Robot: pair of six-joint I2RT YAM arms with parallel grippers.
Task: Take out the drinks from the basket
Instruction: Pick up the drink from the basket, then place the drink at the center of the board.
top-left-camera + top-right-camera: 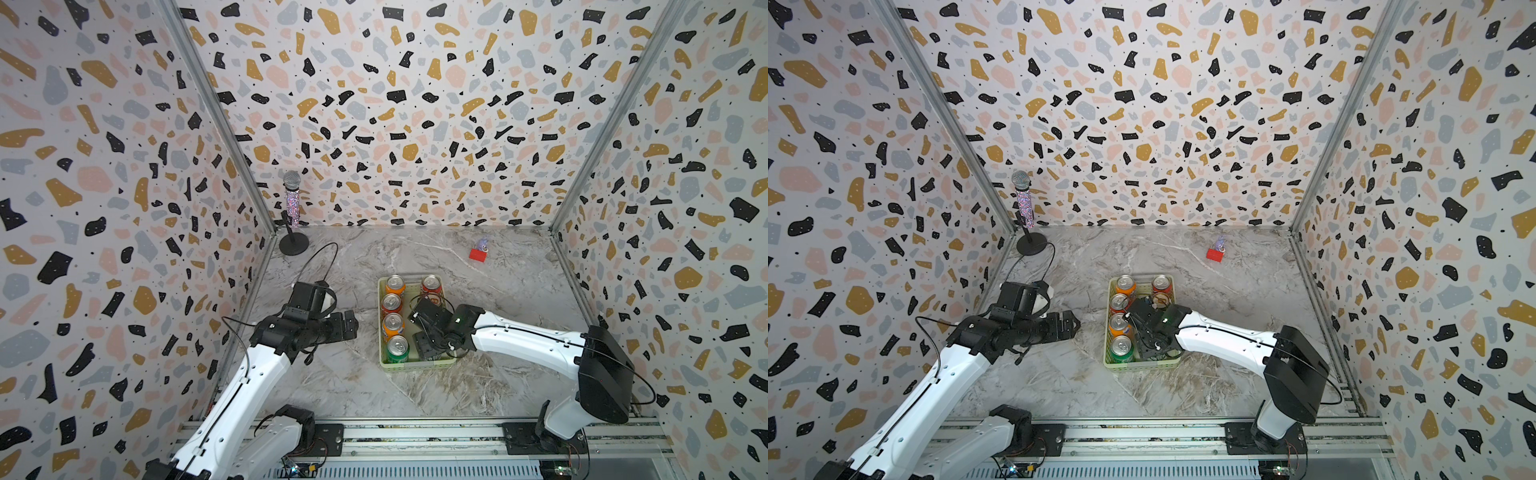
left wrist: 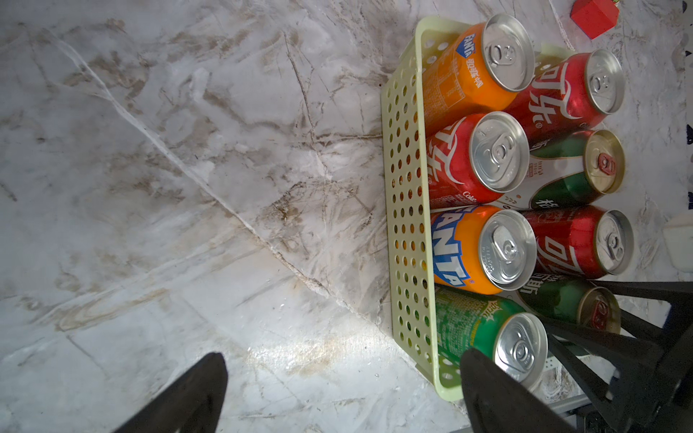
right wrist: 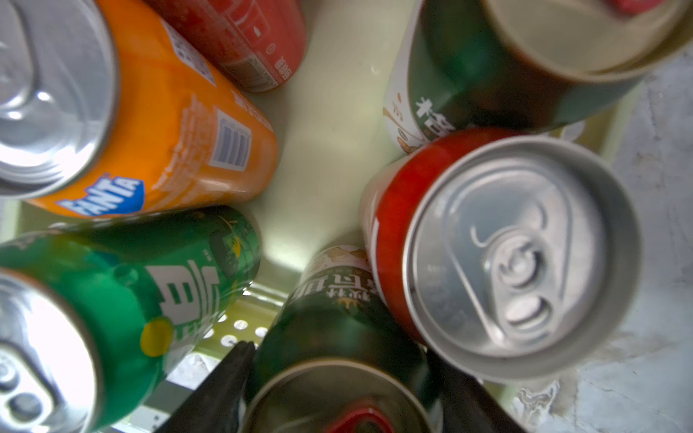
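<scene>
Cans [image 2: 498, 150] stand in the basket [image 2: 405, 187] in two rows. A block [image 1: 478, 254] lies behind it. A microphone [image 1: 292, 203] stands left, seemingly farther back.

Both top views high above, facing down and inward, wrist views close, all sharing the basket [image 2: 405, 187]
</scene>
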